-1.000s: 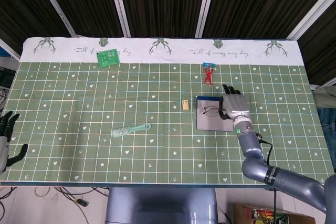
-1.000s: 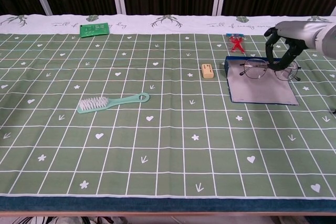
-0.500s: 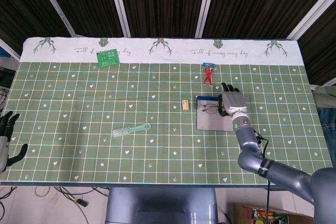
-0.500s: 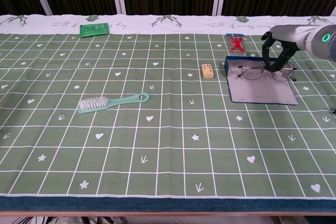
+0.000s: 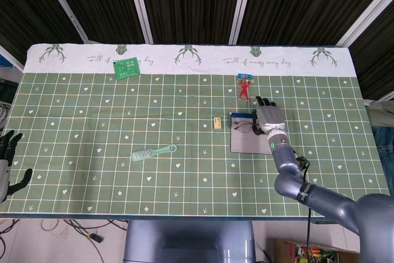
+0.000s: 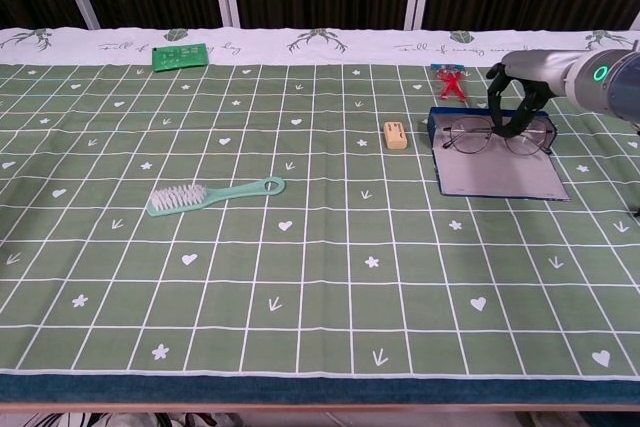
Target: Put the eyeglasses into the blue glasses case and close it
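The blue glasses case (image 6: 500, 179) (image 5: 249, 143) lies open and flat right of the table's middle, its grey lining up and a blue rim showing at the far edge. The eyeglasses (image 6: 478, 136) (image 5: 242, 127) sit over the case's far part. My right hand (image 6: 517, 95) (image 5: 269, 119) comes down on them from the right, fingers curled round the right lens and bridge, holding the frame. My left hand (image 5: 7, 159) hangs off the table's near left edge, fingers apart, holding nothing; the chest view does not show it.
A small tan block (image 6: 396, 135) (image 5: 217, 122) lies just left of the case. A red figure (image 6: 451, 80) (image 5: 244, 87) lies behind it. A mint brush (image 6: 215, 194) (image 5: 154, 152) is on the left half, a green card (image 6: 180, 55) (image 5: 127, 67) at the far left.
My right hand has shifted left and slightly away over the case, and the eyeglasses have moved left with it. The left hand has not moved.
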You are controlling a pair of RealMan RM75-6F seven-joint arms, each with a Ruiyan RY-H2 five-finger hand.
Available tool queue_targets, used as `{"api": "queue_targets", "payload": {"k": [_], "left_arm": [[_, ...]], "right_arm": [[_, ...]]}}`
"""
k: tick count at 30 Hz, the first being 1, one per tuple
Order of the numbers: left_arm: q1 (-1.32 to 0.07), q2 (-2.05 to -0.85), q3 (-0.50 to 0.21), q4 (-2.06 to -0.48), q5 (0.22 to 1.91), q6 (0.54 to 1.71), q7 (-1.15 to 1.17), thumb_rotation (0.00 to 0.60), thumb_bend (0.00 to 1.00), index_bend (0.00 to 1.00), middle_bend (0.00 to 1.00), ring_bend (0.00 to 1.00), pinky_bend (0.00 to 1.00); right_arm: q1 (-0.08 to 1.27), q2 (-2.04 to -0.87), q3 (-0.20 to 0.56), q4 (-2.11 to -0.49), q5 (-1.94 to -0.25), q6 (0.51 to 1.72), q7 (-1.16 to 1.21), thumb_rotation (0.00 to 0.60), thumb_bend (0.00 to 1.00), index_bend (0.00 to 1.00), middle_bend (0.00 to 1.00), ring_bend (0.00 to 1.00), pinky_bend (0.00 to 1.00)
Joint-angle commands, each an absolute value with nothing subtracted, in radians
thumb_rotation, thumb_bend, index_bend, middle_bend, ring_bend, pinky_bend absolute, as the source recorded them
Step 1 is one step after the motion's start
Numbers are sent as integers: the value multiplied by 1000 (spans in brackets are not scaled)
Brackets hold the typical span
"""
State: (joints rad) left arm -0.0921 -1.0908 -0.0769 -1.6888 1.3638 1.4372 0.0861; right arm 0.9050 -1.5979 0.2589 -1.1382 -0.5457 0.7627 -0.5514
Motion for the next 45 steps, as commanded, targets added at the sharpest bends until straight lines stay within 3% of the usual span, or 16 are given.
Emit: {"api": "queue_targets", "payload": {"k": [1, 45], "left_arm": [[-93, -1091, -77, -1688, 1364, 1436, 86, 600, 357, 19, 0, 0, 0], [-95, -1090, -75, -1688, 1363, 1433, 86, 600, 357, 19, 0, 0, 0]], "right_arm": [[910, -1601, 259, -1134, -544, 760, -549, 600, 524, 646, 0, 41, 137], [957, -1643, 251, -1043, -507, 720, -525, 600, 525, 626, 0, 40, 137]]}}
